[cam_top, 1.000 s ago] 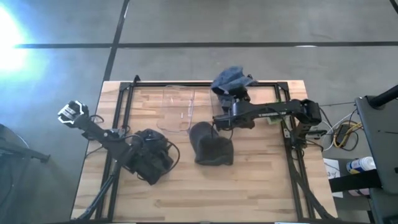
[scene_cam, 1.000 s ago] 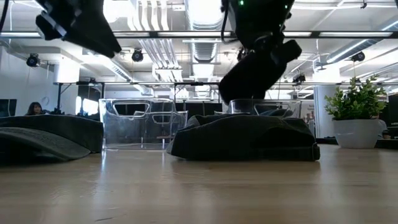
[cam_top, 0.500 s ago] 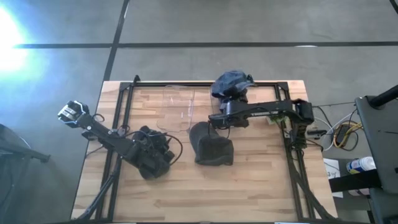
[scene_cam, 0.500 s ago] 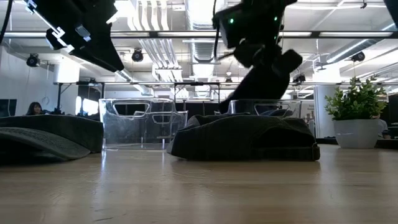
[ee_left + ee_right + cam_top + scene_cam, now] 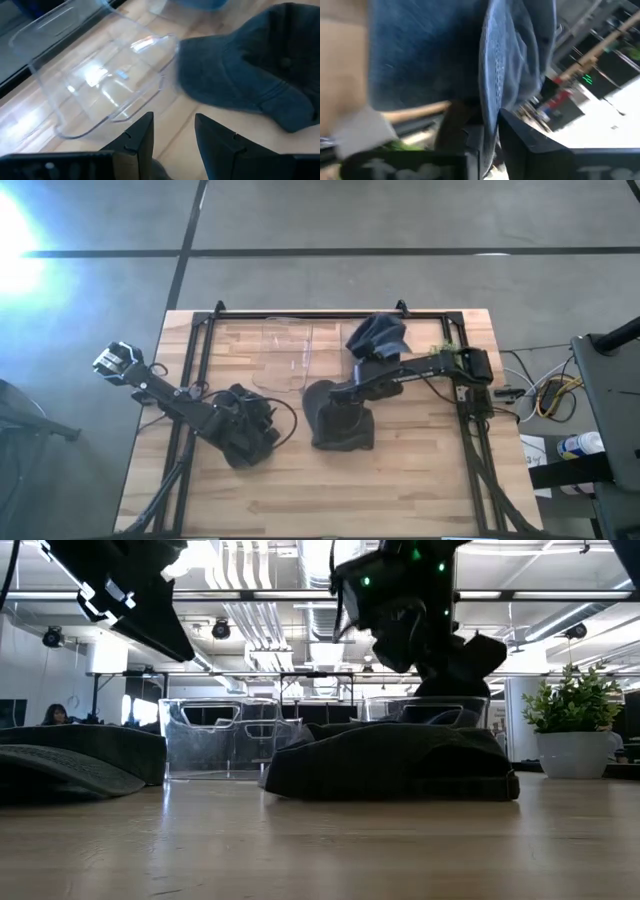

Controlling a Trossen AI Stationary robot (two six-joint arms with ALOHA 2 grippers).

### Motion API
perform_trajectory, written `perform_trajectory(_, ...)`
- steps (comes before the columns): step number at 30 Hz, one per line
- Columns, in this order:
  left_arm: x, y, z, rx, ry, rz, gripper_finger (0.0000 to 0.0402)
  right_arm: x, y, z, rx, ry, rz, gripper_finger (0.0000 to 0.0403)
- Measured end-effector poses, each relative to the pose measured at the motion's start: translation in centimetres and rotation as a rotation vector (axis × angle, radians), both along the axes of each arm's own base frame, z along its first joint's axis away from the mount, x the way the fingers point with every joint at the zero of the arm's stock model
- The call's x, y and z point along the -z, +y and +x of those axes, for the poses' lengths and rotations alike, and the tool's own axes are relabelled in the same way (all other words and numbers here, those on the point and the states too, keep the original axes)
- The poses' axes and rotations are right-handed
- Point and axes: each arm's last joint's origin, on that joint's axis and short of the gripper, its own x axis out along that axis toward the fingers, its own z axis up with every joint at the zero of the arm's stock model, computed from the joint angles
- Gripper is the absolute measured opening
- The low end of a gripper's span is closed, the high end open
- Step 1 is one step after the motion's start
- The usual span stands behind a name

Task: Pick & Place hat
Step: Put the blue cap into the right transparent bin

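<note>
Two hats matter: the right tool [image 5: 372,352] is clamped on a blue denim hat [image 5: 376,333], held above the worktop [image 5: 400,480] at its far edge. A dark grey hat [image 5: 338,416] lies mid-worktop, just beside the clear bins [image 5: 285,352]. Best practice, as a judgement: keep the pinch firm on the fabric fold, carry high enough to clear the grey hat, release only over a bin. Left tool [image 5: 170,137] hangs fingers apart near another dark hat [image 5: 245,430], idle.

Three hats — one blue [image 5: 375,335], two dark [image 5: 340,415] [image 5: 245,430] — and two clear bins [image 5: 285,355].
</note>
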Motion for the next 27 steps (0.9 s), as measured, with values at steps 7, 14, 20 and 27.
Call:
perform_trajectory(7, -0.3, -0.3, 0.7, 0.026, -0.055, -0.026, 0.0138, -1.6, 1.4, -0.6, 0.039, -0.122, 0.085, 0.0103)
perform_trajectory(14, -0.5, -0.4, 1.2, 0.027, -0.104, -0.069, 0.0138, -2.4, 2.1, -0.8, 0.013, -0.154, 0.107, 0.0142)
perform_trajectory(20, -0.5, -0.6, 1.3, 0.028, -0.118, -0.116, 0.0138, -3.7, 2.6, -0.2, 0.020, -0.227, 0.162, 0.0152)
perform_trajectory(27, -0.5, -0.7, 1.4, 0.043, -0.107, -0.149, 0.0138, -7.3, 3.6, 1.3, 0.261, -0.523, 0.473, 0.0153)
